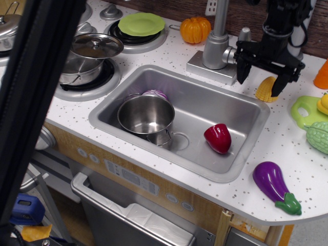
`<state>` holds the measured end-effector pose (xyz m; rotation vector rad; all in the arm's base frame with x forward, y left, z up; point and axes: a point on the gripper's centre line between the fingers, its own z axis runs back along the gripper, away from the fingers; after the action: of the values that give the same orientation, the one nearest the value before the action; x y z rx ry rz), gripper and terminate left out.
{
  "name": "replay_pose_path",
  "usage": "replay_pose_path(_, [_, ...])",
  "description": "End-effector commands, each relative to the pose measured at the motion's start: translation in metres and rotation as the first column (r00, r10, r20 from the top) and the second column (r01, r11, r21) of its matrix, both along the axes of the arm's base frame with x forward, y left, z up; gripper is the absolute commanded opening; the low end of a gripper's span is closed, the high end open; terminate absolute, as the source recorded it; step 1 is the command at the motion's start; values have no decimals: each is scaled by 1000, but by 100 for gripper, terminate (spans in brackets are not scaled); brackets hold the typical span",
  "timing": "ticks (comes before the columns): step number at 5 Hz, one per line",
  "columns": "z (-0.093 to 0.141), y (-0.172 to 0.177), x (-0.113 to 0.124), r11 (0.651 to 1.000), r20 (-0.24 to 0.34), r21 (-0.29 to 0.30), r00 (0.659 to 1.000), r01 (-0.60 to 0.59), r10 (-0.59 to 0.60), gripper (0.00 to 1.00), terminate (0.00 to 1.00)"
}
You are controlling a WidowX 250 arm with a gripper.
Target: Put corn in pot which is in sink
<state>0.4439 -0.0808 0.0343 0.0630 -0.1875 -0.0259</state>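
Wide white speckled counter (169,54), and set into it the silver sink (233,105). Inside, at its left end, stands the shiny pot (146,115), a red pepper (218,138) lying to its right. Up on the counter behind the sink, the black gripper (261,80) spreads its fingers (241,70) open around the yellow corn (265,89), not clamped.
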Motion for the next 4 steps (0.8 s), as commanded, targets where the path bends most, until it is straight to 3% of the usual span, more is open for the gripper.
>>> replay_pose_path(1, [33,-10,18,1000,124,6,992,27,-28,100,0])
replay_pose_path(4, [30,-13,30,999,177,-21,983,47,-43,100,0])
